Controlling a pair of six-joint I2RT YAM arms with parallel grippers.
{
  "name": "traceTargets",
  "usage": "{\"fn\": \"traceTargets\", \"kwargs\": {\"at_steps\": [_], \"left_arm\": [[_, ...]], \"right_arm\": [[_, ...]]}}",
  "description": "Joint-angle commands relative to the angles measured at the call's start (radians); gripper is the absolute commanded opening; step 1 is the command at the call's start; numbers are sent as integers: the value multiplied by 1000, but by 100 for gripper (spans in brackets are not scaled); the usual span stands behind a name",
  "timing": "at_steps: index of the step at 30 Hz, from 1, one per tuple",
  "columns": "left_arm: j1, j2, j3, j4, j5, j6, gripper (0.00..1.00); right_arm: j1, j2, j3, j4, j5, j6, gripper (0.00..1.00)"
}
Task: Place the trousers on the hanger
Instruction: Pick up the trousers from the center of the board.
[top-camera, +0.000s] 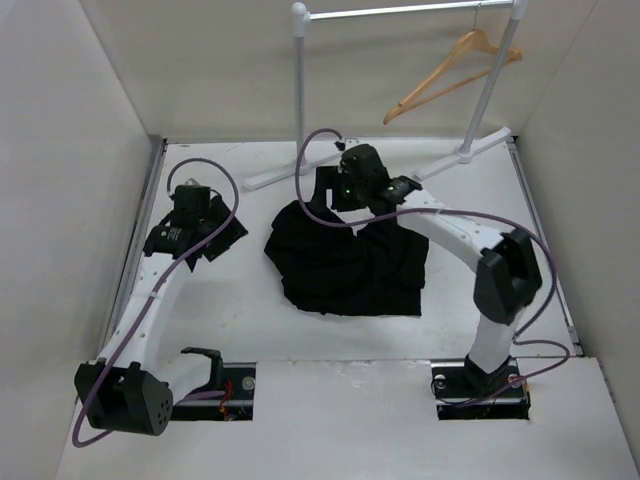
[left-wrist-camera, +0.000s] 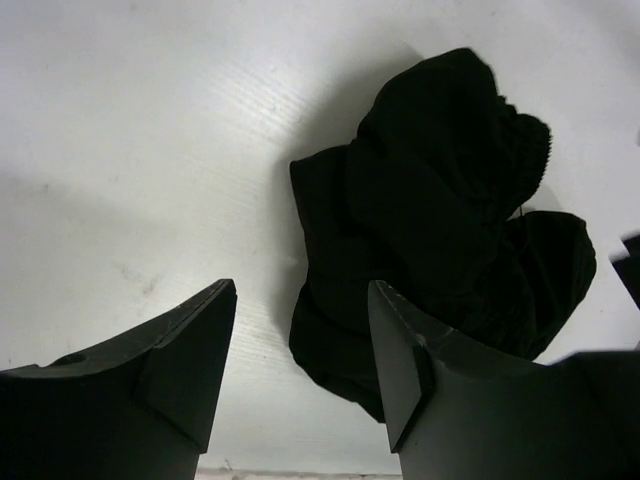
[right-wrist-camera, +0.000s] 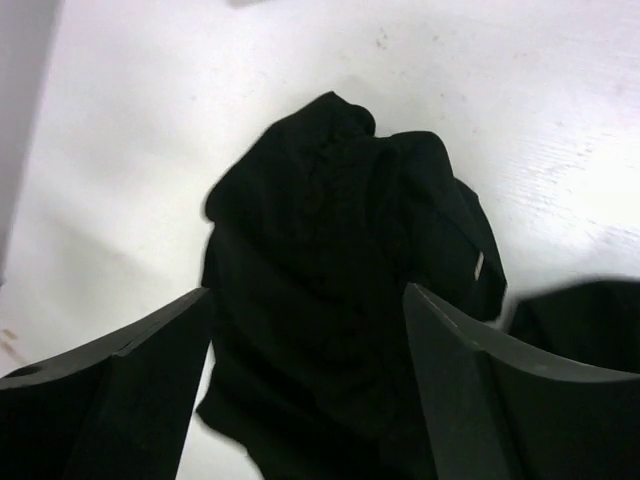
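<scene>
The trousers (top-camera: 345, 265) lie crumpled in one heap at the centre of the bench (top-camera: 250, 320), folded over themselves so that neither leg can be traced. The hanger (top-camera: 440, 72) hangs on the rack (top-camera: 300, 90) at 1 o'clock from the heap, well apart from it. The right pincer (right-wrist-camera: 307, 295) is spread wide above the 12 o'clock edge of the heap, with cloth showing between the jaws; whether the tips touch the cloth cannot be told, and nothing is pinched. The left pincer (left-wrist-camera: 300, 300) is spread, holds nothing and stands at 9 o'clock from the heap, with bare bench below it and the cloth just beyond its tips. Treat the trousers as soft, floppy and light: they are likely to sag and unfold under their own weight when lifted, and a shallow pinch may slip off a single layer. A gathered edge (left-wrist-camera: 530, 150) shows in the left wrist view; it is probably the waistband or a cuff, and it is the firmest place to take hold. Grip deep on a thick fold or on that edge, one pincer at each end, so that the cloth hangs straight enough to drape over the crossbar.
</scene>
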Motion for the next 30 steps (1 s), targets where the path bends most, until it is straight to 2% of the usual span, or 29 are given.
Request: {"fn": "traceTargets", "kwargs": {"at_steps": [1,5,8,9,12,13,14,16,19,23,27,30], "left_arm": [[21,-62,-64,21,57,-42,54],[38,-96,-140,24,87,-53,55],[49,-114,-185,33,97,-64,55],[52,-117,-196,34,97,-67,55],[70,-120,-217,44,97,-68,56],[78,-120,-220,47,97,-70,56],[84,-119,-223,51,97,-71,56],[95,-106,-228,76,100,-80,58],[98,-80,-229,125,114,-105,68],[135,-33,-210,206,148,-157,74],[214,-1,-197,283,214,-257,74],[250,-7,-180,312,228,-312,74]], "right_arm": [[-1,95,98,78,-21,-54,84],[-1,242,170,75,7,-55,85],[-1,325,214,69,-24,-49,77],[-1,339,226,67,-37,-49,68],[14,312,224,102,-35,-37,23],[20,278,216,110,-24,-35,16],[31,240,216,106,-4,-38,13],[54,145,204,93,44,-52,11],[107,-42,199,41,94,-97,10],[198,-236,340,-78,137,-135,10],[314,-268,692,-166,131,-152,10],[417,-248,955,-183,159,-227,10]]}}
